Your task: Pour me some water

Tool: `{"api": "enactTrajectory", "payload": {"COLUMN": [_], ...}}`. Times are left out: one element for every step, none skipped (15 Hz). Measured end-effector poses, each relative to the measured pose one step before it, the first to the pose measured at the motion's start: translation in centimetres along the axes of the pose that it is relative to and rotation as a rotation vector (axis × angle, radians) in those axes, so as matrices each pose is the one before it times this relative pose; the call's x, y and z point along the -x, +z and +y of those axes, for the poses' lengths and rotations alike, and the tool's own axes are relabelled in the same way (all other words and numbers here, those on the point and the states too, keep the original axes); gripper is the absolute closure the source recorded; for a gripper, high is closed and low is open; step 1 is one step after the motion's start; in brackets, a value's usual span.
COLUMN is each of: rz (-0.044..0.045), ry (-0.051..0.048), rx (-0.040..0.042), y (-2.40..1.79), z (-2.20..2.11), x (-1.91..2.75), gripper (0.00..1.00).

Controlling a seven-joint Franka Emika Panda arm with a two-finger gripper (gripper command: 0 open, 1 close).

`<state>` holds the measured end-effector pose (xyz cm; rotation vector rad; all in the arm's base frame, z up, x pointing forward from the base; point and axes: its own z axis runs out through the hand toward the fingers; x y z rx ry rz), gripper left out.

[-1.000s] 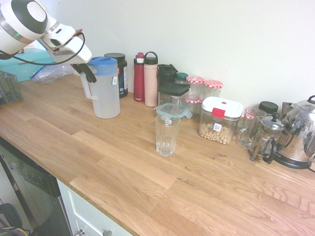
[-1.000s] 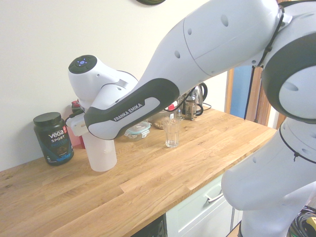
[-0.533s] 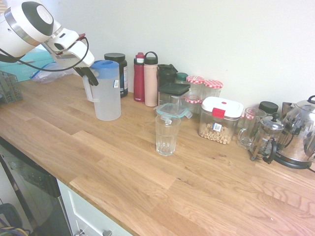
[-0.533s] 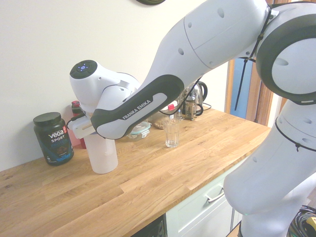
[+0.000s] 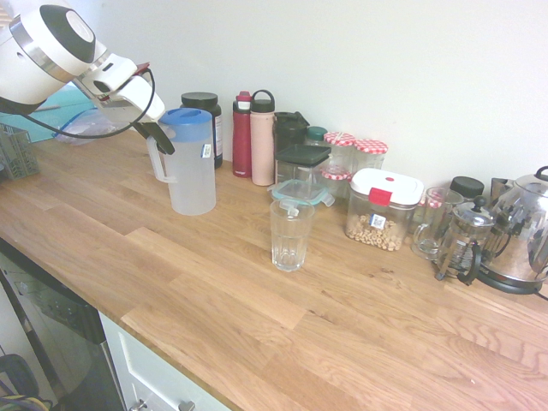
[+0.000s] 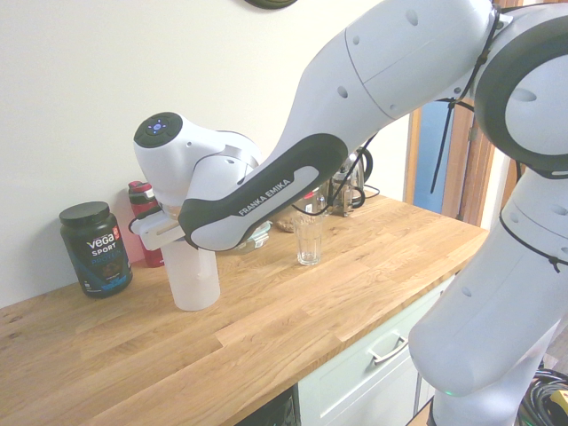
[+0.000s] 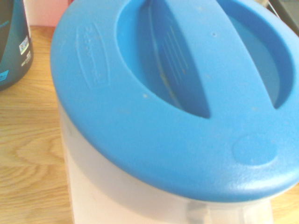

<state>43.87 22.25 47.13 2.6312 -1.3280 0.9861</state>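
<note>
1. The tall frosted translucent plastic jug with a blue lid and side handle point(image 5: 191, 161) is standing upright near the back edge of the wooden worktop point(image 5: 257, 291), toward its left end, just in front of a black supplement tub point(image 5: 206, 127).
2. The end effector point(image 5: 156, 135) is reaching in at the jug's handle side, with its dark fingers appearing to be closed around the top of the handle; the grip looks shut on it, though the contact itself is partly hidden. In the second exterior view the arm is covering the jug's upper part point(image 6: 193, 277).
3. The water inside is not discernible through the frosted wall, so the fill level is unknown.
4. The clear ribbed drinking glass point(image 5: 290, 233) is waiting empty and upright, well apart from the jug, toward the middle of the worktop and just in front of a small lidded glass container point(image 5: 301, 193).
5. The step in hand seems to be letting go of the jug on the worktop. To do it well, the jug should be standing steady before the fingers open, the handle released gently, and the bottles and jars along the back edge given room.
6. The wrist view is showing the blue lid point(image 7: 177, 88) from close above; its spout should be facing the glass before any tilting, and tilting should be slow, since the lid could release water suddenly.
</note>
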Motion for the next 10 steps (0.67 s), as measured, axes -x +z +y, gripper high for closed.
{"api": "enactTrajectory", "payload": {"rz": [-0.00009, -0.00056, 0.00029, 0.00177, 0.00502, 0.00151, -0.01458, -0.03574, -0.05335, -0.06694], "ry": [0.00375, 0.00337, 0.00276, 0.00466, 0.00465, 0.00698, 0.00239, -0.01099, -0.01940, -0.02831], "rx": [0.00181, 0.00118, -0.00087, -0.00135, -0.00403, 0.00264, 0.01821, 0.02516, 0.01515, 0.00956], "y": [0.054, 0.025, -0.099, -0.269, -0.531, -0.767, -0.955, -1.102, -1.311, -1.389], "z": [0.161, 0.149, 0.148, 0.144, 0.133, 0.234, 0.463, 0.682, 0.778, 0.899], "x": [-0.086, -0.167, -0.195, -0.243, -0.242, -0.083, 0.145, 0.320, 0.360, 0.235], "gripper": [0.00, 0.00, 0.00, 0.00, 0.00, 0.00, 0.00, 0.00, 0.00, 0.00]}}
